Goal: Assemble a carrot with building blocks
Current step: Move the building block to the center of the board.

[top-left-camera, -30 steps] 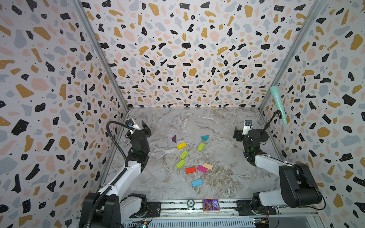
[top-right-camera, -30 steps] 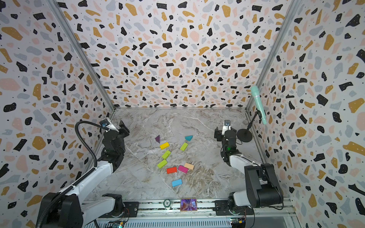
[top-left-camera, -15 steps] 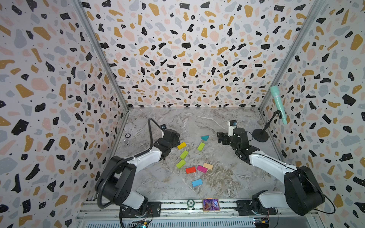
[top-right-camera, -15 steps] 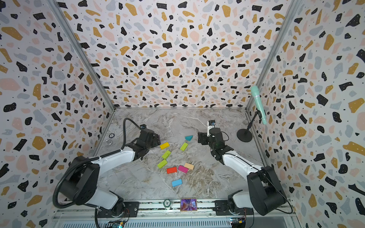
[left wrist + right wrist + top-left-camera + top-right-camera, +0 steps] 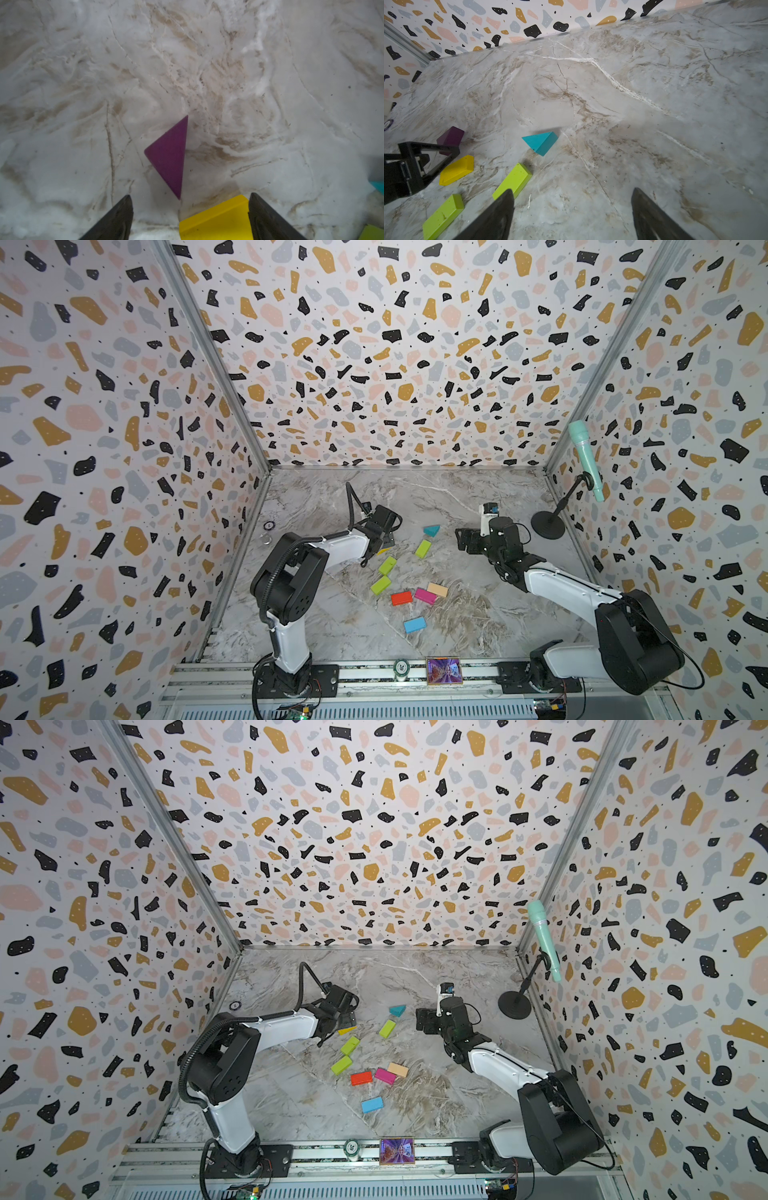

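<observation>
Outstretched low, left pincer (image 5: 190,195) gapes above yellow block (image 5: 214,222).

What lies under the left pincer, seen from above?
In a top view only an edge of the yellow block shows beneath the left pincer. The purple triangle is covered there; the wrist views show it.
</observation>
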### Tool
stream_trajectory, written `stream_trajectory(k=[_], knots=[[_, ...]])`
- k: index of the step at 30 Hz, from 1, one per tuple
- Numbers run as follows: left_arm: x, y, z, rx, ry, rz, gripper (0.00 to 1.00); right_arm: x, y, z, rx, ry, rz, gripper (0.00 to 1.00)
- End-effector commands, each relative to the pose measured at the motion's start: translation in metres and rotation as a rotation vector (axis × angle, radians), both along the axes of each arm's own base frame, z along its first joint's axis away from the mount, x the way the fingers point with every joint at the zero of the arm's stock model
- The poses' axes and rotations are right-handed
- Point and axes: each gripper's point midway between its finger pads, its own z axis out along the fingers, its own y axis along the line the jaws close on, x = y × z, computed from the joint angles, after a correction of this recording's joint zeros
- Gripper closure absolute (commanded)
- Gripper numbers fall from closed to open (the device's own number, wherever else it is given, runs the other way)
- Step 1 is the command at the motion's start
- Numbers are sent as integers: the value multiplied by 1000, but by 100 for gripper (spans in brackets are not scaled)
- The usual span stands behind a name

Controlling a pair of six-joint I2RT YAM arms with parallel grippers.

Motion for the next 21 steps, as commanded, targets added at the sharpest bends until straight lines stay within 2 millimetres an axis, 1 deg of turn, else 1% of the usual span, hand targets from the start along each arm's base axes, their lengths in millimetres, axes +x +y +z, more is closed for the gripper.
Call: stream_trajectory(k=[1,4,9,17,21], knots=[[1,-16,3,-32,7,1,12,0,2,12,33,-29,1,12],[-1,-21,-5,-38,27,-2,13,1,4,9,35,-21,5,11],[-2,-24,-9,-45,37,0,15,-1,6,2,49,0,11,11],[-2,-21,-15,3,63,-6,21,-1,8,-5,64,15,16,12],[-7,-17,-23,36,98,-20,23,-2,8,-6,62,21,18,11]])
